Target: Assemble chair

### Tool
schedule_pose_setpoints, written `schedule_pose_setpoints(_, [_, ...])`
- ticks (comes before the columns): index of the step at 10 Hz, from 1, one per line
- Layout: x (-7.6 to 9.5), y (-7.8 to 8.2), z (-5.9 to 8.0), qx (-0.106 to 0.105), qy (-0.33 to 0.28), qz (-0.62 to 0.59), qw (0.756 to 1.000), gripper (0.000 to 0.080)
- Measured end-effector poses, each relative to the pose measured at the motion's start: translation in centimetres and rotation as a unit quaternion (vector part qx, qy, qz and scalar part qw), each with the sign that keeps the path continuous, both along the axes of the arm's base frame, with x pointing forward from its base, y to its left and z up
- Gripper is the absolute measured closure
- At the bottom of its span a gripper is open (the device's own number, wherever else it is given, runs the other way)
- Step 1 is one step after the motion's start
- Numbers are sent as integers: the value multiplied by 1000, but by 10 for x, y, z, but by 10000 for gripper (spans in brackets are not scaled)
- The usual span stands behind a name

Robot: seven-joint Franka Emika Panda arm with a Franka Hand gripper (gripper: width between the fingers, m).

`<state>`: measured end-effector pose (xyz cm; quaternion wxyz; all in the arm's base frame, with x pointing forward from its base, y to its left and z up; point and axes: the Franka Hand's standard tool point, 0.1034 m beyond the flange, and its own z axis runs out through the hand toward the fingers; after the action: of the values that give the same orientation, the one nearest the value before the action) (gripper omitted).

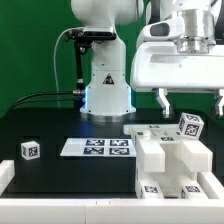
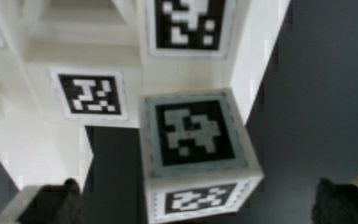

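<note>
Stretching matte black and flat across the lower half of the exterior view as the surface [image 1: 50,125], backing onto a plain green backdrop [image 1: 30,50]. Rising smooth, rounded and white at top centre as the robot arm [image 1: 105,60], trailing a thin black cable [image 1: 45,96] toward the left edge.

Clustering in the lower right corner as the chair [image 1: 165,160]: chunky, square-edged white plastic pieces resting on the surface, stepping up in blocks and wearing square black-and-white tags on several faces.

Hanging at upper right, directly over that cluster, as the gripper [image 1: 190,100], standing spread wide, fingers [image 1: 161,98] well apart and pinching nothing.

Lying thin and flat near the centre, just left of the chair, as the marker board [image 1: 97,147], carrying several tags.

Sitting tilted on top of the chair pieces, below the spread gripper, as a tagged block [image 1: 190,125]. Showing in the wrist view as a white, sharp-cornered block [image 2: 197,140] with tags on two faces, keeping dark gaps on both sides between itself and the fingertips [image 2: 43,200].

Resting alone at far left as a small cube [image 1: 30,150], white, tagged, well apart from the chair.
</note>
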<state>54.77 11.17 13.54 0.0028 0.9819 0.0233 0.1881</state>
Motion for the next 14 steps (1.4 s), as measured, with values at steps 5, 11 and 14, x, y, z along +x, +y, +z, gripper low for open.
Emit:
schedule_pose_setpoints(5, [10,11,20,29,183,-67,980,151])
schedule_pose_setpoints(11, [-1,-11,-17,6,215,-112,970,151])
schedule_pose_setpoints(14, [4,-5,-4,17,204,-116,972,151])
